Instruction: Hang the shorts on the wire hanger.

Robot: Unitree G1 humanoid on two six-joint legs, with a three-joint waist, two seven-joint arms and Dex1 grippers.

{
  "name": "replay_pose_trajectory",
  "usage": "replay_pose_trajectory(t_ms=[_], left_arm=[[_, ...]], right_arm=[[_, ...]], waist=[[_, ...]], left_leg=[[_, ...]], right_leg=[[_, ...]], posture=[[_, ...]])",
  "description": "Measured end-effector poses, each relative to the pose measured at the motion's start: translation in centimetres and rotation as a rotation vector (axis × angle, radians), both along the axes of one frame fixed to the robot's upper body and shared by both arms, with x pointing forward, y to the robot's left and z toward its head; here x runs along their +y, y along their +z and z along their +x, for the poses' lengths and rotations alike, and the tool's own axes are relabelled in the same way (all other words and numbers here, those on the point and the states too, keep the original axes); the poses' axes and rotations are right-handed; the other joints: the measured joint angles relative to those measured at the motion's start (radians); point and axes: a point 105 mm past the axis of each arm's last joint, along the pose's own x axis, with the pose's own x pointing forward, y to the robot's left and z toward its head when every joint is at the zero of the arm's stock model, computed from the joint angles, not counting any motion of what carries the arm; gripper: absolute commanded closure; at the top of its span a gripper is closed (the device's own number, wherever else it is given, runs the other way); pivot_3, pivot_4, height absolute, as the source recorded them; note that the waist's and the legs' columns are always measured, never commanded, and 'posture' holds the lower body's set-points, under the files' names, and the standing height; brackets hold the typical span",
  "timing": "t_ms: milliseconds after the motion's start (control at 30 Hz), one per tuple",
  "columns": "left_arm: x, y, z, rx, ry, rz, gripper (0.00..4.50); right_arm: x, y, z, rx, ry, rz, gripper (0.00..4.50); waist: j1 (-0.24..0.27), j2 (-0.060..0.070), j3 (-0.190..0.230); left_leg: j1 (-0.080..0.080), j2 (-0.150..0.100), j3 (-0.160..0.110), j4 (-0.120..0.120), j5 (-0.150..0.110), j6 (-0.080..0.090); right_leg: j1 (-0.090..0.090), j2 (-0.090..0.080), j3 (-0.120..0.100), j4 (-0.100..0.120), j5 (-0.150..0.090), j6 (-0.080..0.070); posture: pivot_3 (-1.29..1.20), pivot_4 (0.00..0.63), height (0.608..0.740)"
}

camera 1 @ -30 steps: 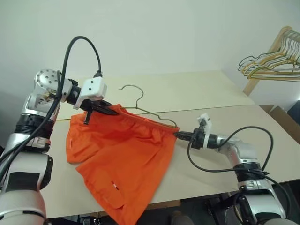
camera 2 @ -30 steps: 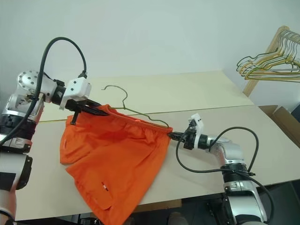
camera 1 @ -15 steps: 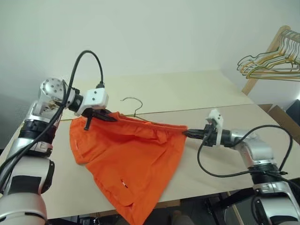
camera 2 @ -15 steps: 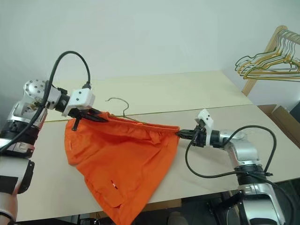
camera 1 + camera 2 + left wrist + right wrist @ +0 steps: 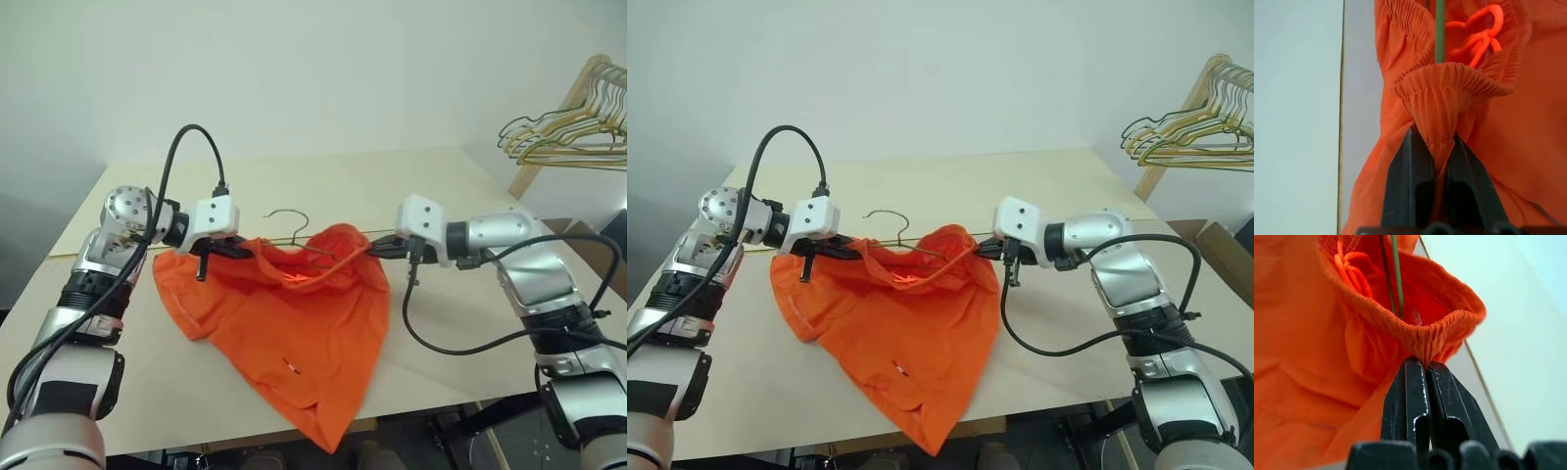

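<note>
The bright orange shorts (image 5: 304,323) hang over the table, held up by the gathered waistband at both ends. My left gripper (image 5: 240,252) is shut on the waistband's left end (image 5: 1433,134). At the right end my right gripper (image 5: 377,250) is shut on the waistband (image 5: 1424,363). The waistband sags open as a loop between them, with the drawstring (image 5: 1481,29) inside. The wire hanger (image 5: 287,214) shows its hook just behind the shorts. Its thin wire (image 5: 1396,269) runs through the open waist; the rest is hidden by the cloth.
The shorts' legs drape down to the pale table (image 5: 460,333) near its front edge. A wooden rack with bunched wire hangers (image 5: 563,132) stands at the far right. A cardboard box (image 5: 588,240) sits beside the table's right end.
My right gripper has risen, rolled and moved left toward the left one. The taut waistband has gone slack and opened into a loop. The left gripper sank slightly.
</note>
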Motion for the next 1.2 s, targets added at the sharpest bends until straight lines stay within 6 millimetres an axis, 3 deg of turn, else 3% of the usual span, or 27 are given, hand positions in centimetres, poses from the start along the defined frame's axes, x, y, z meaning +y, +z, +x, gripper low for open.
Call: replay_pose_trajectory(t_ms=[200,367,467,533,600,800,967,1200], left_arm=[[-0.3,0.8,0.7,-0.045,0.018,-0.019,4.5],[-1.0,4.7,2.3,-0.165,0.047,-0.075,4.5],[-0.9,5.2,2.5,-0.176,0.063,-0.118,4.5],[-1.1,4.4,2.4,-0.151,0.06,-0.136,4.5],[-1.2,3.6,2.3,-0.128,0.058,-0.142,4.5],[-0.8,2.3,1.3,-0.088,0.038,-0.121,4.5],[-0.6,1.9,1.0,-0.082,0.039,-0.113,4.5],[-1.5,2.2,0.8,-0.076,0.021,-0.154,4.5]], right_arm=[[0.8,3.4,1.2,-0.113,0.033,-0.017,4.46],[0.3,8.9,1.2,-0.253,0.08,-0.068,4.46],[0.1,7.3,1.0,-0.275,0.108,-0.131,4.46],[0.5,4.7,1.4,-0.222,0.098,-0.148,4.46],[0.9,3.4,1.8,-0.203,0.083,-0.162,4.46],[1.1,3.1,2.8,-0.244,0.017,-0.149,4.46],[1.4,2.6,2.2,-0.234,0.044,-0.134,3.02],[1.0,2.3,2.5,-0.225,0.028,-0.137,3.02]], waist=[[0.0,0.0,0.0],[-0.001,0.0,0.0],[-0.005,0.0,0.0],[-0.01,0.0,0.0],[-0.014,0.0,0.0],[-0.027,0.0,0.0],[-0.027,0.0,0.0],[-0.028,0.0,0.0]], left_leg=[[0.0,0.0,0.0,0.0,0.0,0.0],[-0.001,-0.001,-0.001,0.0,0.0,0.0],[-0.001,-0.001,0.0,0.001,-0.001,0.001],[-0.001,-0.001,0.002,0.002,-0.001,0.001],[-0.001,0.0,0.002,0.002,0.0,-0.001],[-0.008,0.0,0.001,0.002,0.0,-0.002],[-0.009,-0.001,0.001,0.003,0.0,-0.001],[-0.009,-0.001,0.001,0.003,0.001,-0.002]], right_leg=[[-0.001,0.0,-0.001,0.0,0.0,0.0],[-0.001,-0.001,-0.002,0.0,0.0,0.0],[0.0,-0.001,-0.002,0.0,0.0,0.0],[-0.001,-0.001,-0.002,0.0,0.0,0.0],[-0.002,-0.001,-0.002,0.002,0.0,0.0],[-0.011,-0.001,-0.002,0.003,0.0,0.0],[-0.011,-0.001,-0.002,0.002,0.0,0.0],[-0.011,-0.001,-0.002,0.003,0.0,0.0]], posture=[[0.02,0.0,0.74],[0.01,0.0,0.74],[0.01,0.0,0.74],[0.01,0.0,0.74],[0.01,0.0,0.74],[0.02,0.0,0.74],[0.02,0.0,0.74],[0.02,0.0,0.74]])
